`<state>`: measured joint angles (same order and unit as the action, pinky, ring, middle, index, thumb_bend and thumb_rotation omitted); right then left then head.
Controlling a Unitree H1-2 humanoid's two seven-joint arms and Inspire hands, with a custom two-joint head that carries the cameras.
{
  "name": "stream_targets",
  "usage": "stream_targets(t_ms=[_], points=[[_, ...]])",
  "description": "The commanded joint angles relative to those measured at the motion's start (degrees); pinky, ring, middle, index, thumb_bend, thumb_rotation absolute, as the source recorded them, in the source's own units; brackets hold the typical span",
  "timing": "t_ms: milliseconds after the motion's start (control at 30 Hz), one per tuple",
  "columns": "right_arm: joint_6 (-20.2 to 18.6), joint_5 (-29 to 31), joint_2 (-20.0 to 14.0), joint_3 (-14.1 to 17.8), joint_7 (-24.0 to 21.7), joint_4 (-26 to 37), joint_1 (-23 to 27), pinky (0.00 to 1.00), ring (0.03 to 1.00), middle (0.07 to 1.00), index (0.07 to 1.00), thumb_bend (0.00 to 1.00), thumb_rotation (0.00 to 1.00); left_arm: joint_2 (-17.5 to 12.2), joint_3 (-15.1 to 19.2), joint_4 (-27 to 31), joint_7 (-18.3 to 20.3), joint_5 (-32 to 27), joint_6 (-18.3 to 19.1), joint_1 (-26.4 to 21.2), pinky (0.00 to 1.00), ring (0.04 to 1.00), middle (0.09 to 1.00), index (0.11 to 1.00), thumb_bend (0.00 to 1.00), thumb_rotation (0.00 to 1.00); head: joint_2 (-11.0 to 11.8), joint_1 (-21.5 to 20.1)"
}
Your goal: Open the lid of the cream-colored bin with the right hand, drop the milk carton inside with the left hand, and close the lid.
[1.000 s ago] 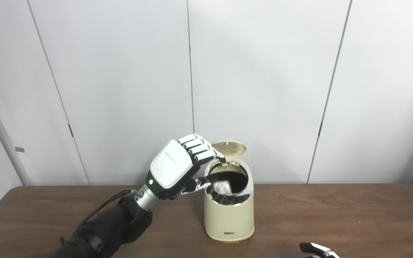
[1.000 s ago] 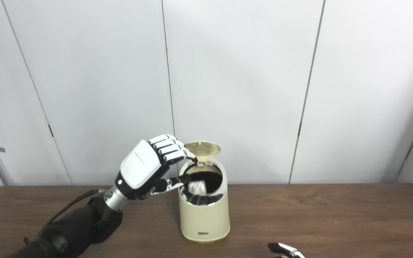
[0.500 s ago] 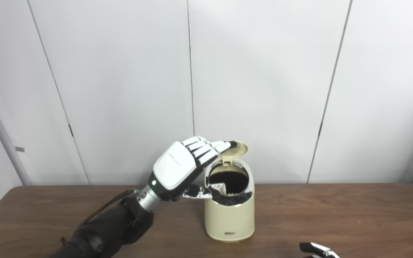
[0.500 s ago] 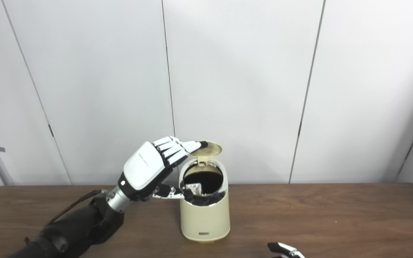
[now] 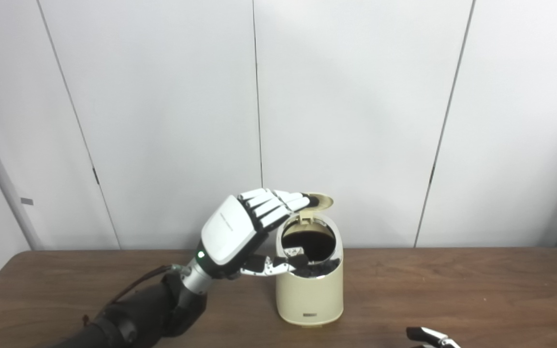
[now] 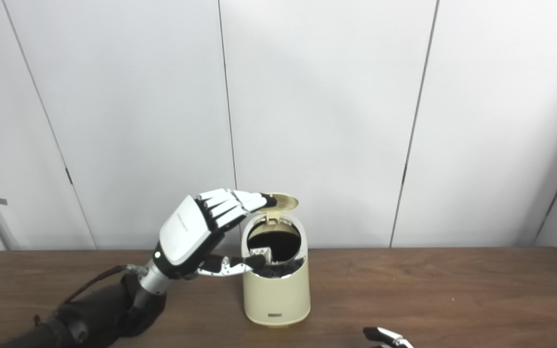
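The cream-colored bin (image 5: 310, 295) stands on the brown table with its round lid (image 5: 321, 200) tipped up at the back. A white corner of the milk carton (image 5: 294, 252) shows inside the dark opening. My left hand (image 5: 240, 229) hovers open just left of the bin's mouth, its fingers stretched over the rim toward the lid and its thumb at the bin's front edge; it holds nothing. Only a fingertip of my right hand (image 5: 431, 335) shows at the bottom edge, right of the bin.
The wooden table (image 5: 452, 285) runs the full width of the view, with white wall panels (image 5: 356, 121) close behind the bin.
My left hand let go of the milk carton, which dropped into the bin. The fingers spread open and the hand drew back slightly left. The right hand stayed put.
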<state>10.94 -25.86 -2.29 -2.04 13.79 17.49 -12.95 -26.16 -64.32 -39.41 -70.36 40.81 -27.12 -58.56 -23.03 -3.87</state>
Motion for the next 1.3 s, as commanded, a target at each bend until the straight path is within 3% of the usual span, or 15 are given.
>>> stream_targets(t_ms=[0,133,267,433,533,633,767,867,967,1100,1267], points=[[1.31,0.30,0.81,0.19,0.42,0.68,-5.29,0.48,0.631,0.710,0.694,0.25,0.18,-1.86,0.35,1.85,-2.32,-1.64,0.19,-3.18,0.50,0.680,0.767,0.824,0.43,0.56,-0.01,0.00],[1.49,0.96,0.48,0.77,0.40,-0.52,-4.17,0.51,0.648,0.708,0.694,0.25,0.20,-2.94,0.75,3.25,-2.35,-2.14,0.19,-2.07,0.50,0.674,0.754,0.811,0.41,0.56,0.67,0.22],[3.34,1.45,-0.28,1.42,0.74,-2.16,-1.82,0.52,0.659,0.708,0.691,0.25,0.19,-3.79,4.34,6.66,-2.38,-2.12,0.20,0.35,0.49,0.661,0.736,0.791,0.42,0.51,1.43,0.46],[3.66,0.71,-0.82,2.37,1.02,-3.00,1.18,0.54,0.677,0.711,0.706,0.25,0.28,-4.07,6.41,10.11,-2.38,-4.78,0.19,2.44,0.52,0.660,0.733,0.784,0.46,0.56,1.76,0.62],[2.79,-0.02,-1.25,3.15,0.86,-2.09,3.79,0.52,0.669,0.712,0.710,0.24,0.26,-4.12,8.92,12.02,-1.61,-7.02,0.20,4.92,0.53,0.659,0.731,0.795,0.44,0.63,1.81,0.72],[1.17,-1.20,-2.19,3.96,-0.16,0.09,7.19,0.49,0.659,0.716,0.710,0.23,0.20,-3.82,10.88,14.23,-0.91,-11.03,0.19,7.16,0.53,0.642,0.708,0.767,0.42,0.62,1.87,0.90],[-0.46,-3.84,-4.67,4.95,-1.22,1.68,14.08,0.49,0.667,0.740,0.726,0.26,0.19,-3.32,17.31,20.27,4.94,-16.77,0.20,13.53,0.50,0.625,0.679,0.678,0.35,0.67,2.21,0.70],[-1.31,-5.17,-6.90,5.01,-2.71,2.33,19.33,0.54,0.705,0.767,0.747,0.31,0.36,-2.72,24.25,27.14,12.93,-22.41,0.21,20.74,0.53,0.643,0.673,0.669,0.27,0.73,2.21,0.48],[-1.65,-5.79,-9.73,4.72,-4.76,1.64,23.95,0.55,0.710,0.808,0.785,0.36,0.42,-1.15,29.85,31.50,19.57,-26.73,0.21,26.44,0.57,0.663,0.685,0.690,0.21,0.62,1.93,0.72],[-2.23,-5.14,-12.60,3.83,-8.45,1.02,29.60,0.70,0.805,0.850,0.851,0.48,0.66,1.72,36.16,34.28,27.03,-25.40,0.21,34.01,0.61,0.710,0.727,0.728,0.21,0.56,1.91,0.86],[-8.00,-7.00,-14.81,2.05,-15.82,3.46,36.71,0.66,0.829,0.879,0.863,0.56,0.83,5.72,41.96,35.05,32.40,-22.96,0.21,41.56,0.60,0.718,0.739,0.730,0.17,0.43,2.06,1.19]])
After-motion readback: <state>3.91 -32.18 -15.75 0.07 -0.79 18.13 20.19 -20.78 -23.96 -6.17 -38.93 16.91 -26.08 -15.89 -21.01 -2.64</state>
